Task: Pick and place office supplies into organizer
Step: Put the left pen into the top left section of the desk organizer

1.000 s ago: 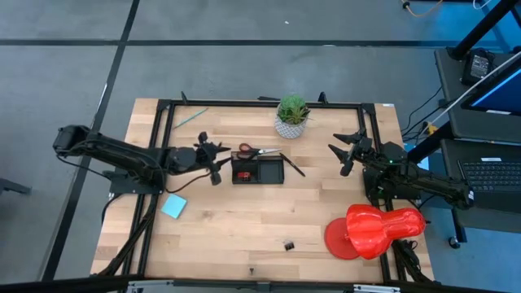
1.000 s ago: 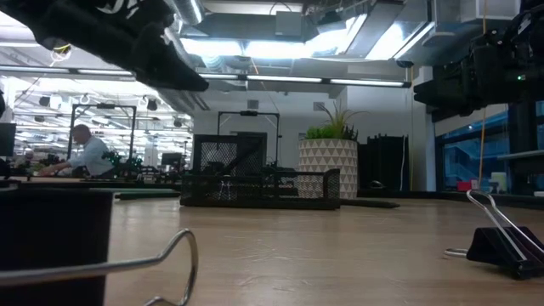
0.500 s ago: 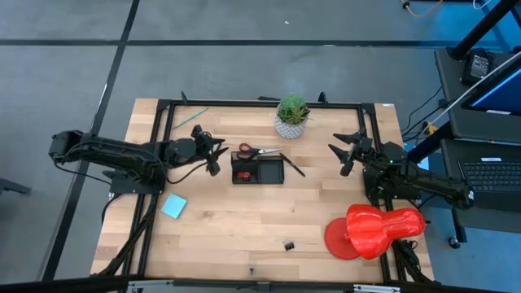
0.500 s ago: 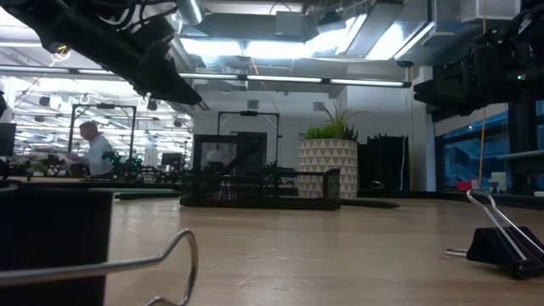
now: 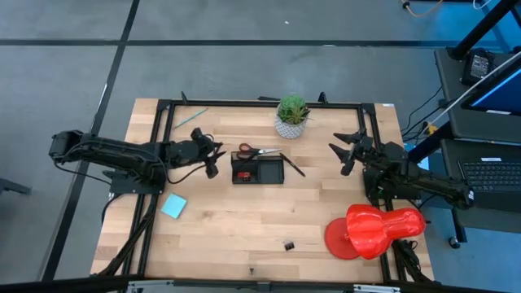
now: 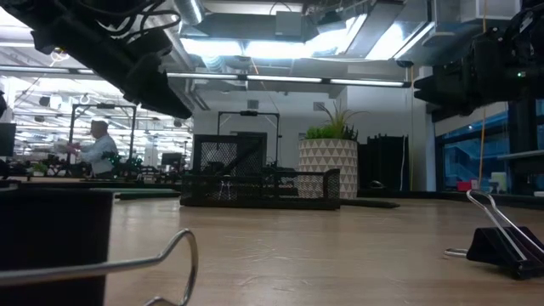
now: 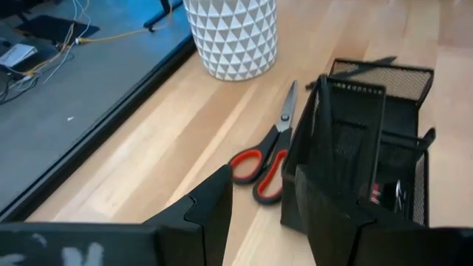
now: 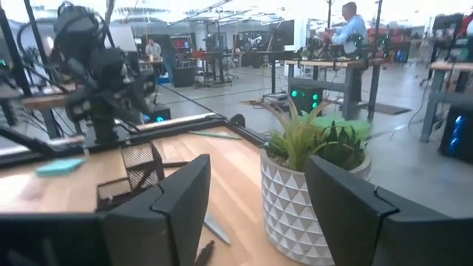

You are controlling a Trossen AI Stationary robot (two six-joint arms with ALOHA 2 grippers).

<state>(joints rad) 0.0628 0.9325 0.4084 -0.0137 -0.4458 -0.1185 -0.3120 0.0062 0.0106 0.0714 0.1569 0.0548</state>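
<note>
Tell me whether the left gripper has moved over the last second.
Yes. In the high view the left gripper, open and empty, has pulled back from beside the organizer, toward the table's left side and slightly toward the green pencil.

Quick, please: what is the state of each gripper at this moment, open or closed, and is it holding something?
Left gripper: open, holding nothing, above the table beside the scissors and organizer.
Right gripper: open, holding nothing, facing the potted plant.

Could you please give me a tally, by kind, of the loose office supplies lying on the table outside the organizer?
Red-handled scissors: 1
Dark pen: 1
Green pencil: 1
Light blue notepad: 1
Black binder clip: 1
Total: 5, as far as the high view shows; anything smaller is too small to tell.
</note>
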